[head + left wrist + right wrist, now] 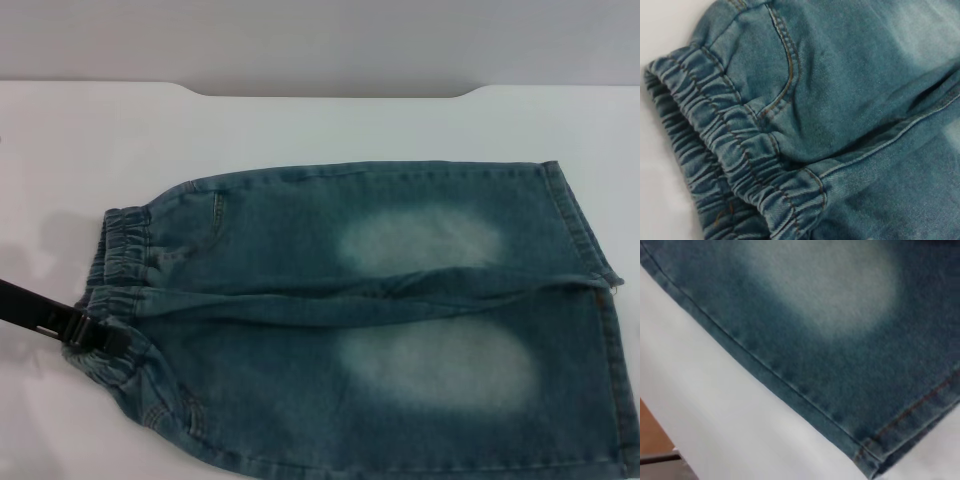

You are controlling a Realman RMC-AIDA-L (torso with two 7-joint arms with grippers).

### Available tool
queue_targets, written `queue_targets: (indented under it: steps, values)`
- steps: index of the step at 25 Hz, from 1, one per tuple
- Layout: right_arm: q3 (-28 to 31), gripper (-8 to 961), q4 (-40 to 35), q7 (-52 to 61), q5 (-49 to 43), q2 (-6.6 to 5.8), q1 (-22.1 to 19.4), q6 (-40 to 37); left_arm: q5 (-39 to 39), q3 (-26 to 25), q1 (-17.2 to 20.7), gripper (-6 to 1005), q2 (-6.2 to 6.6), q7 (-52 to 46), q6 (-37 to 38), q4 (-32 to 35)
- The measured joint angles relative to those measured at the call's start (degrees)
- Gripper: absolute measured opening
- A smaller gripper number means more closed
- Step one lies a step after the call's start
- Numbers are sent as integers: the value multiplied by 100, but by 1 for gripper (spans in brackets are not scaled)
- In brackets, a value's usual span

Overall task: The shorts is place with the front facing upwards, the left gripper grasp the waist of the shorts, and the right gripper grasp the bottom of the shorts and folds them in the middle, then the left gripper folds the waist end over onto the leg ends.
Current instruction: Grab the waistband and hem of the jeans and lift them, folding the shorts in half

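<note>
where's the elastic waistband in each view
Head view: the waistband is at the left end of the shorts, with the left tool at its near corner.
Left wrist view: waistband runs diagonally across the frame.
Right wrist view: not in it; only a leg hem.
Shared landmark: the stitched pocket.

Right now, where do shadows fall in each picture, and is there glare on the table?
Head view: a soft grey shadow lies on the table beside the waist of the shorts, near the left hand; no glare. Left wrist view: shade gathers in the crease between the legs. Right wrist view: table evenly lit beside the hem, no hard shadow.
</note>
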Motion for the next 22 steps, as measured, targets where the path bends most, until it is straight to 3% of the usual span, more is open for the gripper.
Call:
queue_targets:
  steps: [22]
  values:
    - [-300,577,571,105,-173,15,344,408,0,0,-22,60,-1,20,-19,-124]
